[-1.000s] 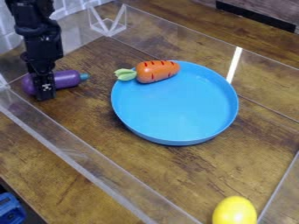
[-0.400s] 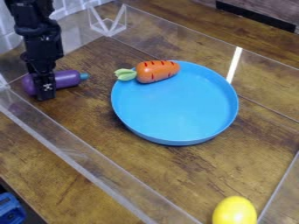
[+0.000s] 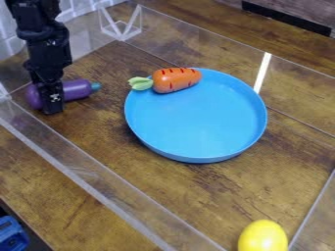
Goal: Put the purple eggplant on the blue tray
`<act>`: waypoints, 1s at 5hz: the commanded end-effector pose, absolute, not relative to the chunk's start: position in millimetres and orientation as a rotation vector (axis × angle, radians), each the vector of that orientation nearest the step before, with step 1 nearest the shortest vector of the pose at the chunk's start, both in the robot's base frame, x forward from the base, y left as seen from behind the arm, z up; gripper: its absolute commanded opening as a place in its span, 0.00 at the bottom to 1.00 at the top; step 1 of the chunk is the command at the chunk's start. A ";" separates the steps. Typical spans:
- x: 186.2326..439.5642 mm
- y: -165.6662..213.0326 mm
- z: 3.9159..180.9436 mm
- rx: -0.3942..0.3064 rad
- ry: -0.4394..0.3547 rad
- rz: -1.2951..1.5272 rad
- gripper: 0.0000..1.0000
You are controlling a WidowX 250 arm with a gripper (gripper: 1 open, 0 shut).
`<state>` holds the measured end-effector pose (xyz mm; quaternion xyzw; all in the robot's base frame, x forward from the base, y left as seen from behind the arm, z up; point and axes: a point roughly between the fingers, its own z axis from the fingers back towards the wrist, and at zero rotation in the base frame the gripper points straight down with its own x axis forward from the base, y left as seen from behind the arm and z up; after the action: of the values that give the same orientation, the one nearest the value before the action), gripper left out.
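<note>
The purple eggplant [image 3: 73, 89] lies on the wooden table at the left, its narrow end pointing right toward the blue tray [image 3: 199, 118]. My black gripper [image 3: 50, 98] points straight down over the eggplant's bulbous left end, and its fingers are shut around it. The eggplant still rests on the table, well left of the tray. An orange carrot [image 3: 174, 78] with green leaves lies on the tray's upper left rim.
A yellow lemon-like toy [image 3: 262, 237] sits at the bottom right. Clear acrylic walls [image 3: 78, 157] fence the table along the front left and the right side. Clear plastic stands [image 3: 118, 20] are at the back left.
</note>
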<state>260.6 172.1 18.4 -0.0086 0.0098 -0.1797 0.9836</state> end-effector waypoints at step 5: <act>281.6 158.1 49.0 0.013 -0.051 -0.382 0.00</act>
<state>266.4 155.6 20.2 -0.0256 0.0121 -0.1808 0.9831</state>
